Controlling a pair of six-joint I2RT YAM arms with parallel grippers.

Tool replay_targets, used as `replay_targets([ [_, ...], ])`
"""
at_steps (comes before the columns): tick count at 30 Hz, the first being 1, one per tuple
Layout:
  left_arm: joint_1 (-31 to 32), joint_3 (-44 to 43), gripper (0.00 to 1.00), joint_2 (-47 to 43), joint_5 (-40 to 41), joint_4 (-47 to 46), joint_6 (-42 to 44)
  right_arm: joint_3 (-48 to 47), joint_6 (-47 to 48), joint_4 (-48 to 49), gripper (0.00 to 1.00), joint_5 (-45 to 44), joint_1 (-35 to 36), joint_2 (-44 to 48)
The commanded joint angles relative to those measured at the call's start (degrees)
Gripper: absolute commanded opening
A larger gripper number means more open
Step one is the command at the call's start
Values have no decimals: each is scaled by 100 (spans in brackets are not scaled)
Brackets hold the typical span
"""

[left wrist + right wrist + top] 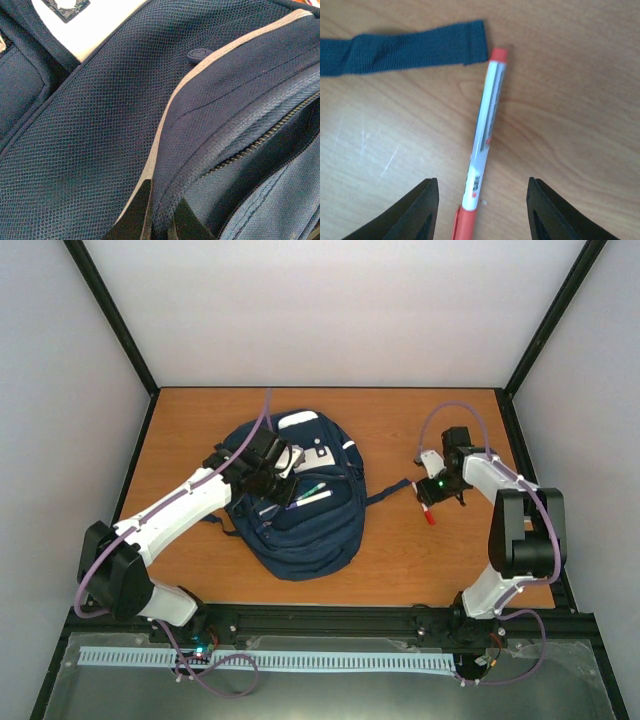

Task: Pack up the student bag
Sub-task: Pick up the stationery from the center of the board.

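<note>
The student bag (305,525), a navy backpack with white stripes, lies flat in the middle of the table. My left gripper (268,468) rests on its upper part. In the left wrist view this gripper (161,216) is shut on the grey-trimmed edge of the bag's pocket (210,115), beside an open zipper. A few pens (310,496) stick out of the front pocket. My right gripper (428,488) is open just above a white pen with red ends (429,513) that lies on the table. In the right wrist view the pen (486,130) lies between the spread fingers (481,183), untouched.
A dark bag strap (405,50) lies on the wooden table (430,550), its end close to the pen's tip. Black frame posts (110,315) and white walls close in the table at the back and sides.
</note>
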State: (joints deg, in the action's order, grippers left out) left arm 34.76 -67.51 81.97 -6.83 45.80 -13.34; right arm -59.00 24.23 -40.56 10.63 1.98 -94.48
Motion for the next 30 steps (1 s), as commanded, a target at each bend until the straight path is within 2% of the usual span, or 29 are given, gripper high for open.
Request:
replay_targets([
  [1, -23, -21, 1, -159, 197, -255, -116, -465, -152, -205, 50, 107, -22, -377],
  [7, -27, -37, 1, -186, 208, -269, -137, -836, -167, -422, 50, 130, -9, -799],
  [15, -22, -43, 1, -163, 228, -257, -138, -857, -149, -468, 49, 149, 2, -1043],
  [30, -27, -18, 1, -162, 253, -230, -177, -736, -45, -396, 37, -648, 233, -1182],
])
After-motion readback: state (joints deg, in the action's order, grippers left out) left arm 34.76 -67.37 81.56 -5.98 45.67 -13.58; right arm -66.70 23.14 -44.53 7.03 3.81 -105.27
